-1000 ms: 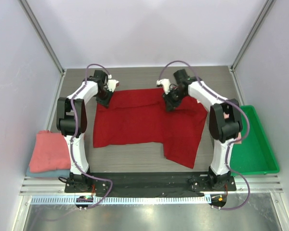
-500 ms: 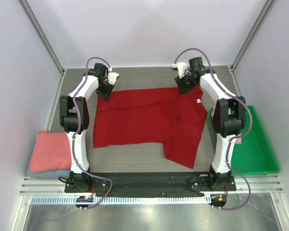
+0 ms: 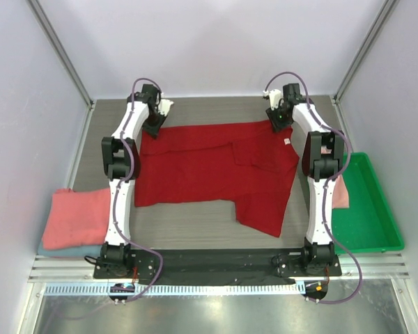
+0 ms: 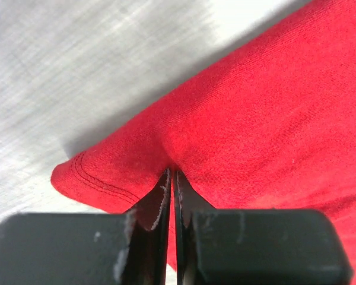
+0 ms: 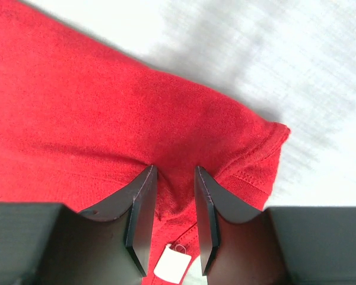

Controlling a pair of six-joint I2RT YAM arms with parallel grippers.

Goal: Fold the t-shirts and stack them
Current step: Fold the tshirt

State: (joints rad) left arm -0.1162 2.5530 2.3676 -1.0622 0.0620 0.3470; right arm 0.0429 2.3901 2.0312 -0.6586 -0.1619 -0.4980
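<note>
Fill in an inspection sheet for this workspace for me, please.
Surface: grey wood-grain table.
Job's things: red t-shirt spread across the middle; salmon-pink t-shirt folded on a blue-grey t-shirt at near left.
Clutter: green tray at right, pink cloth at its inner edge.
Grippers: left gripper, jaws shut on the red shirt's far left corner; right gripper, jaws apart astride its far right corner.
Cables: purple cables loop along both arms.
Surroundings: plain white walls, metal corner posts.

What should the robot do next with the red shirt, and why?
Probably open the left gripper and let go. The red shirt lies spread out on the table, and the right gripper stands open over its far corner, while the left one pinches the other corner.
</note>
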